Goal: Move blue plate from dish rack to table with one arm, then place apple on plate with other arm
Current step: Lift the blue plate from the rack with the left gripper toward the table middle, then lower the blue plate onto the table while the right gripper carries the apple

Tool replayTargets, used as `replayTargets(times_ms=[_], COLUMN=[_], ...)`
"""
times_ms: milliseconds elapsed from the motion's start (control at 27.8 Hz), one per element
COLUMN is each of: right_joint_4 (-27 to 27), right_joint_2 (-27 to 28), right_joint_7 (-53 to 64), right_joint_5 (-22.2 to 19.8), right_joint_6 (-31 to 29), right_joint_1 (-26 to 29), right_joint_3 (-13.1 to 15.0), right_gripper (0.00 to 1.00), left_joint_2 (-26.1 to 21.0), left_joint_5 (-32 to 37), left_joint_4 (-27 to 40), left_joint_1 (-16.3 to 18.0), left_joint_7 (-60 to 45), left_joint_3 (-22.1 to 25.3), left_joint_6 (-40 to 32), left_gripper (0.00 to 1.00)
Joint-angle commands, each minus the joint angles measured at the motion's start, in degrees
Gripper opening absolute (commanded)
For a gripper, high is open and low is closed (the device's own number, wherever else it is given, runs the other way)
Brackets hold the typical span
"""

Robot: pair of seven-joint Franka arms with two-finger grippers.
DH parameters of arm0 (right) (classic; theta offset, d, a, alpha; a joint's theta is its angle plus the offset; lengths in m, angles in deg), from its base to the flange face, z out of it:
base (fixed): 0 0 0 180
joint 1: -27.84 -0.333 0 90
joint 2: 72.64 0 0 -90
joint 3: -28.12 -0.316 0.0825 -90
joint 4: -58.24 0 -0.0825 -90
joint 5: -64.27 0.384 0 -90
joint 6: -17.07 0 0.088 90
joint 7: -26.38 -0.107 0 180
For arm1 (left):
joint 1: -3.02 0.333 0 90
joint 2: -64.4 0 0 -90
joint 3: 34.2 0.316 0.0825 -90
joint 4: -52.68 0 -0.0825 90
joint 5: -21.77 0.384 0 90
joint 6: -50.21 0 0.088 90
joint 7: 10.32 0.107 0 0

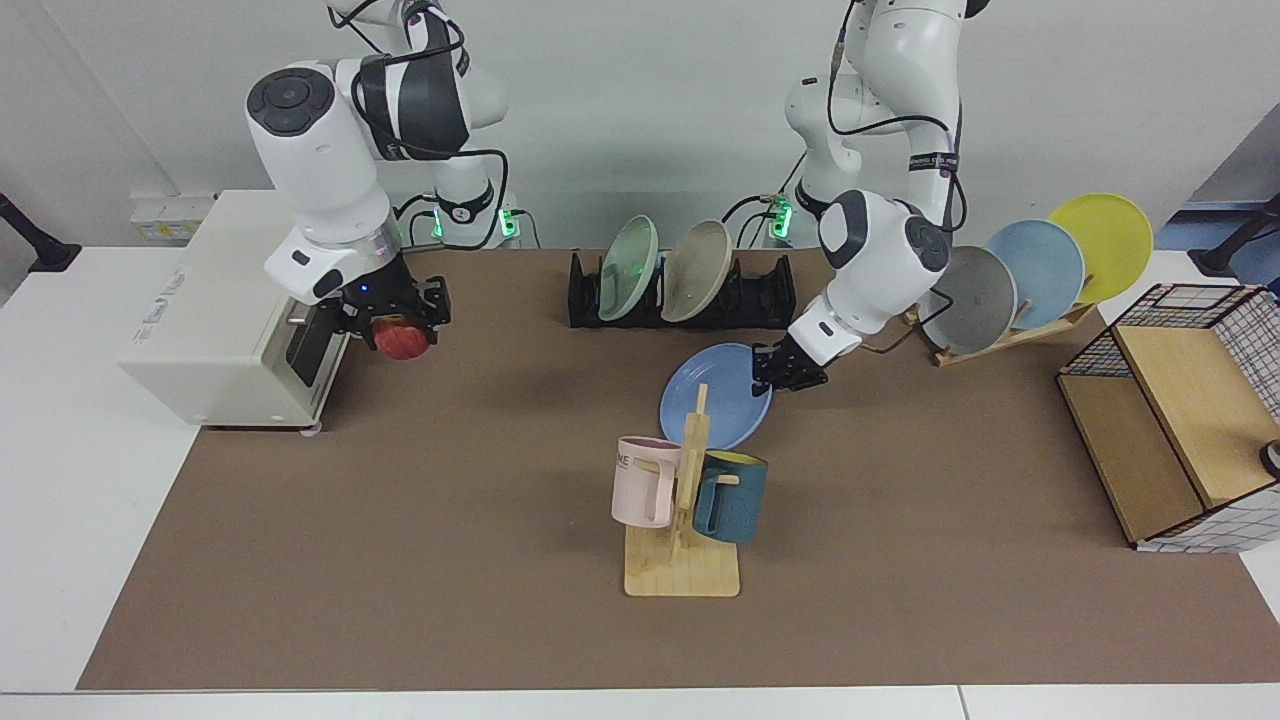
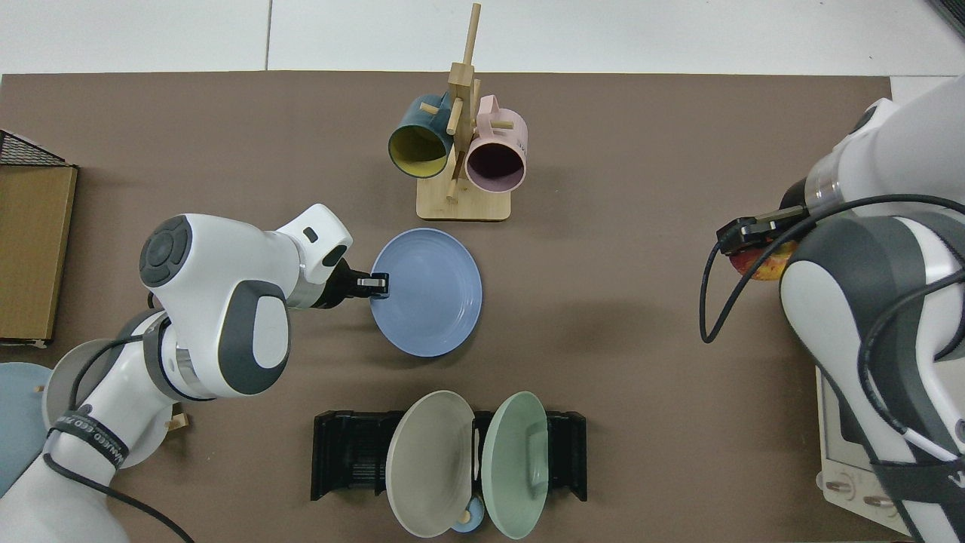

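A: Table [image 1: 900, 600], wide and flat with a brown mat and white borders, fills both views. What does the facing view give that the top view lacks?

B: It shows the low black slotted dish rack [image 1: 760, 290] side-on, with a green plate [image 1: 628, 254] and a beige plate [image 1: 696, 257] leaning in its slots. It also shows the small red apple with yellow patches [image 1: 402, 339] clear of the mat, clamped in the right gripper [image 1: 395, 318] beside a white box [image 1: 200, 310].

A: And from above?

B: There the round, matte periwinkle-blue plate [image 2: 427, 292] shows its full circle, between the rack [image 2: 347, 456] and the wooden mug tree [image 2: 461, 151]. The left gripper [image 2: 375, 283] pinches its rim. Whether the plate touches the mat, neither view settles. The apple [image 2: 761, 262] is half hidden under the right gripper [image 2: 754, 230].
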Motion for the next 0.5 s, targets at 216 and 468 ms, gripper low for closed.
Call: replayTargets(times_ms=[216, 468], right_joint_4=[-1.86, -2.83], right_joint_2=[0.50, 0.85], right_joint_7=[-7.45, -10.01], right_joint_5=[0.57, 0.57], right_joint_6=[-4.33, -5.91], right_joint_1=[-5.12, -6.62], right_joint_3=[-0.24, -0.24], right_gripper=[0.00, 0.00], left_joint_2=[-1.68, -1.68], left_joint_5=[0.81, 0.98], left_joint_4=[0.84, 0.66], left_joint_1=[-1.36, -1.45], left_joint_7=[-9.22, -9.40], left_joint_3=[-4.27, -4.10], left_joint_6=[7.71, 7.63], left_gripper=[0.25, 0.41])
